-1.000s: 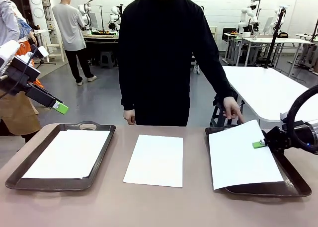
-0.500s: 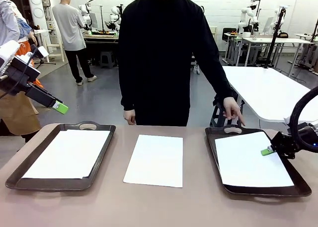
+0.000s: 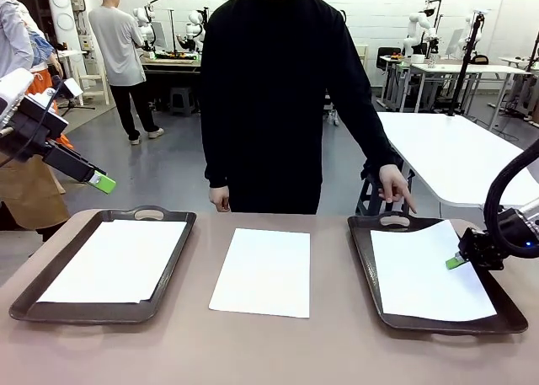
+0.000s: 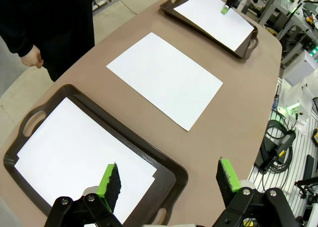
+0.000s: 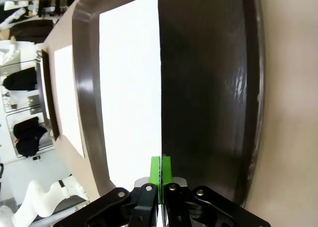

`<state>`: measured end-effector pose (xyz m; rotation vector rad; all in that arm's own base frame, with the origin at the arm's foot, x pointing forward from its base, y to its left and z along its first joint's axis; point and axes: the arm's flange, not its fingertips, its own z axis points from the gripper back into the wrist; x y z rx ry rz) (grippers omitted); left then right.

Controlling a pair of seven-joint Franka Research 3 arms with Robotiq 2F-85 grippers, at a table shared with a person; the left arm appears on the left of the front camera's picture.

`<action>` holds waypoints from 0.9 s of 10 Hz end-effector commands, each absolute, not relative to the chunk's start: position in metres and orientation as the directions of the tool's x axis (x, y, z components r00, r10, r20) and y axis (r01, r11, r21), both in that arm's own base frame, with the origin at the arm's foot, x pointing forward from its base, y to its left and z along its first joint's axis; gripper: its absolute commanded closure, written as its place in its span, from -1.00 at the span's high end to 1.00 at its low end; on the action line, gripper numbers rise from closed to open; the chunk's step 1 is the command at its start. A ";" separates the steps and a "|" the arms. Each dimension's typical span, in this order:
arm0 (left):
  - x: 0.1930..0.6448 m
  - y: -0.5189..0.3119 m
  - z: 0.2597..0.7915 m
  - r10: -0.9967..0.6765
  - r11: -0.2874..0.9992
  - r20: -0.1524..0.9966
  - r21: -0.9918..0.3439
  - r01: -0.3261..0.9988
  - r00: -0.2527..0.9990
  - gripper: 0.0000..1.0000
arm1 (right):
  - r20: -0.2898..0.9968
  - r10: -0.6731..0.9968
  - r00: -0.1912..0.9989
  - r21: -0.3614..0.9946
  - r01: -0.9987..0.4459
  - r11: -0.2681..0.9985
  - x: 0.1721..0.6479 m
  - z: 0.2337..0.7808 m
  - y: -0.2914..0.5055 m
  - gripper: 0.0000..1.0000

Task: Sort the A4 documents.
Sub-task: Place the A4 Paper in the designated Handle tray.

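1. Three white sheets, all lying flat or nearly so: left sheet [image 3: 114, 259] in the left tray [image 3: 84, 312]; middle sheet [image 3: 263, 271] loose on the brown bench [image 3: 253, 351] between the trays; right sheet [image 3: 425, 271] in the right tray [image 3: 455, 323].
2. Left gripper [image 4: 169, 180] raised well above the left tray; fingers wide apart, holding nothing.
3. Right gripper [image 3: 456, 262] low over the right tray; fingers pressed together on the right sheet's outer long edge, apparently pinching it; paper edge seen running straight out from between the pads in the right wrist view.
4. Person's hand [image 3: 396, 185] hanging just above the far handle of the right tray, not touching paper.
5. Likely handling: very light, thin and limp; apt to sag, curl or slide on the smooth bench and to crease under a hard pinch; best taken at an edge or corner, with a peel or a drag to the bench rim for the flat middle sheet.
6. Direction: long axis of all three running from the robot's side toward the person, short edges facing each; right sheet slightly askew in its tray, far outer corner close to the rim.
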<state>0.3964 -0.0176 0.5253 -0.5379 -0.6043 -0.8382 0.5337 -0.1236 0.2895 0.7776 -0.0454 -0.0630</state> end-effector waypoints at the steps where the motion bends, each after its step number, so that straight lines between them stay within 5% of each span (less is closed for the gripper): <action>1: 0.397 -0.017 0.524 -0.507 0.544 0.693 -0.204 0.814 0.512 1.00 | 0.044 -0.067 0.997 0.644 0.022 0.765 0.546 0.300 -0.115 -0.97; 9: 0.397 -0.017 0.524 -0.507 0.544 0.693 -0.204 0.814 0.512 1.00 | -0.001 0.136 0.991 0.515 -0.116 0.849 0.570 0.321 -0.080 -0.97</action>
